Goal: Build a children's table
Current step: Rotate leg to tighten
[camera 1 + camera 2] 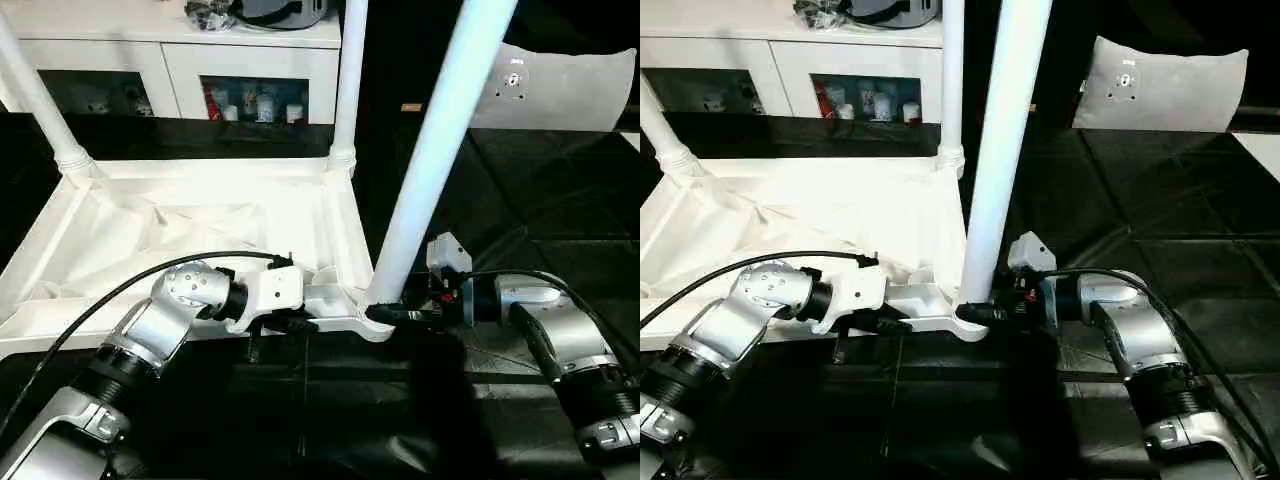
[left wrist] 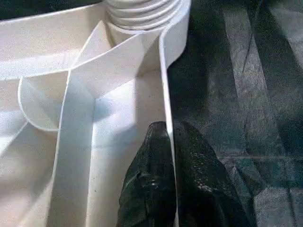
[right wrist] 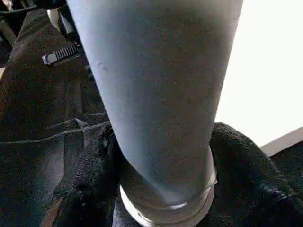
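The children's table top (image 1: 200, 225) lies upside down on the black-covered work table, its ribbed underside facing up. Two legs (image 1: 350, 80) (image 1: 35, 95) stand in the far corner sockets. A third leg (image 1: 440, 140) leans in the near right socket. My left gripper (image 1: 300, 322) is shut on the top's near rim; in the left wrist view its fingers (image 2: 156, 189) pinch the thin rim wall (image 2: 165, 94). My right gripper (image 1: 385, 312) reaches in from the right at the third leg's base. In the right wrist view, its fingers (image 3: 94, 170) press both sides of that leg (image 3: 156, 94).
A white cabinet with glass doors (image 1: 180, 70) stands behind the table top. A flat white board (image 1: 560, 90) leans at the back right. Black sheeting covers the work table. A black cable (image 1: 100, 300) runs along my left forearm.
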Available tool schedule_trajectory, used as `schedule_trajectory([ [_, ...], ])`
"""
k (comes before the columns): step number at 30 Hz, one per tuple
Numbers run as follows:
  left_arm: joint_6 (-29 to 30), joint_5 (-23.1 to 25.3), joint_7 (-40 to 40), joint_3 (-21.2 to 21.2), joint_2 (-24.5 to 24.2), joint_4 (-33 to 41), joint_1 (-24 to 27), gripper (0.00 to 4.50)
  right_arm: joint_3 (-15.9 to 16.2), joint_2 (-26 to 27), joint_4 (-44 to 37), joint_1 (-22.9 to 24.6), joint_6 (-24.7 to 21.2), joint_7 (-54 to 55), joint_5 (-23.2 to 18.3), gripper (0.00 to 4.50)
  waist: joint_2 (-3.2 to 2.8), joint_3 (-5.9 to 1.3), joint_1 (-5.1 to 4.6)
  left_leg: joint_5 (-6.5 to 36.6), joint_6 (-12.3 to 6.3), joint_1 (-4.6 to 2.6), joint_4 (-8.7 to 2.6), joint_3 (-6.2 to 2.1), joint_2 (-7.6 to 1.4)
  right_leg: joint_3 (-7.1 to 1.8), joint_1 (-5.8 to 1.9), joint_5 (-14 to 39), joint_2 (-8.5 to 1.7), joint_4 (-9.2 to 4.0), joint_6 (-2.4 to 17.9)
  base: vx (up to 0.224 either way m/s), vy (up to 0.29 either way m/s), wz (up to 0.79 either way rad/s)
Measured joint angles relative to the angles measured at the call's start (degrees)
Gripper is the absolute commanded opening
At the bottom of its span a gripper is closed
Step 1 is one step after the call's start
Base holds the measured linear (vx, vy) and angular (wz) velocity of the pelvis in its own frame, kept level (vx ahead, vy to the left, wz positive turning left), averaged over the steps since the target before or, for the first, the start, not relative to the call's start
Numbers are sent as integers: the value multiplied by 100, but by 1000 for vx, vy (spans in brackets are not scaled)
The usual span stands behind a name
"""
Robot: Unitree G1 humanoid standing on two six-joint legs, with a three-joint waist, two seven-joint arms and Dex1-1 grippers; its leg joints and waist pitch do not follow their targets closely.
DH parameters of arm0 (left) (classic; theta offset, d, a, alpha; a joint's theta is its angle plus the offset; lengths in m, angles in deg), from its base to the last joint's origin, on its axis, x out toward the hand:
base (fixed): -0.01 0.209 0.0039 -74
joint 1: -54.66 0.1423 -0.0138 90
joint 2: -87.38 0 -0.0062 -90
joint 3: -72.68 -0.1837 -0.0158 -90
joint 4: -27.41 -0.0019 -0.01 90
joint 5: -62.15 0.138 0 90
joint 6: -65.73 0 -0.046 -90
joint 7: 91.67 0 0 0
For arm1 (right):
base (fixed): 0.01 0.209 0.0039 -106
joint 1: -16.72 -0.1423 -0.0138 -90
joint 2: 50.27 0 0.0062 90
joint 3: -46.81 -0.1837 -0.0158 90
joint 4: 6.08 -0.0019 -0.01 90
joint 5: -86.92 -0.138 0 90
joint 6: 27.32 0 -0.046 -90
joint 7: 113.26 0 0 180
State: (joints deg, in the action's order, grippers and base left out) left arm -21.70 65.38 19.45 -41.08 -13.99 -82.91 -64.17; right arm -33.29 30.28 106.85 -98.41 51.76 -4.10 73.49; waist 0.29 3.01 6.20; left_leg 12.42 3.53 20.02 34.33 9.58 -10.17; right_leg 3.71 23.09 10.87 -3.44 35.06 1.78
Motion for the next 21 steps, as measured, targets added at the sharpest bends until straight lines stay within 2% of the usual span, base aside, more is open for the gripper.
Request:
schedule_trajectory([
  [5,692,-133,178,251,107,186,159,0,-96,331,-190,98,-433,574,-51,249,3,-6,-97,3,40,-18,3,1,-1,-1,-12,-9,0,6,9,0,0,0],
  [7,1097,-116,489,374,240,241,196,0,-212,596,-142,86,-572,1124,-8,243,10,-10,-158,-6,52,-37,5,2,-1,-2,-24,-9,0,4,3,0,0,0],
  [12,2055,97,1626,606,942,389,204,0,-750,1392,271,-246,-990,2870,105,241,20,-11,-392,-21,62,-57,9,9,1,-3,-35,5,-4,-12,-19,0,0,0],
  [14,2356,122,1977,649,1167,457,200,0,-896,1583,372,-334,-1046,3336,132,241,19,-11,-418,-21,63,-59,8,9,1,-3,-34,5,-4,-10,-20,0,0,0],
  [18,2602,218,2325,713,1395,479,162,0,-939,1777,491,-465,-1008,3832,225,240,19,-11,-424,-23,66,-57,-1,7,-3,2,-28,4,-1,-7,-20,0,0,0],
  [19,2628,231,2375,712,1432,481,155,0,-945,1788,516,-480,-971,3886,241,275,19,-11,-424,-23,66,-55,-1,7,-3,1,-27,4,-1,-8,-21,0,0,0],
  [21,2654,267,2431,709,1473,494,141,0,-953,1806,529,-492,-934,3956,258,310,19,-12,-421,-22,65,-51,-1,7,-2,0,-28,2,-1,-9,-18,0,0,0],
])
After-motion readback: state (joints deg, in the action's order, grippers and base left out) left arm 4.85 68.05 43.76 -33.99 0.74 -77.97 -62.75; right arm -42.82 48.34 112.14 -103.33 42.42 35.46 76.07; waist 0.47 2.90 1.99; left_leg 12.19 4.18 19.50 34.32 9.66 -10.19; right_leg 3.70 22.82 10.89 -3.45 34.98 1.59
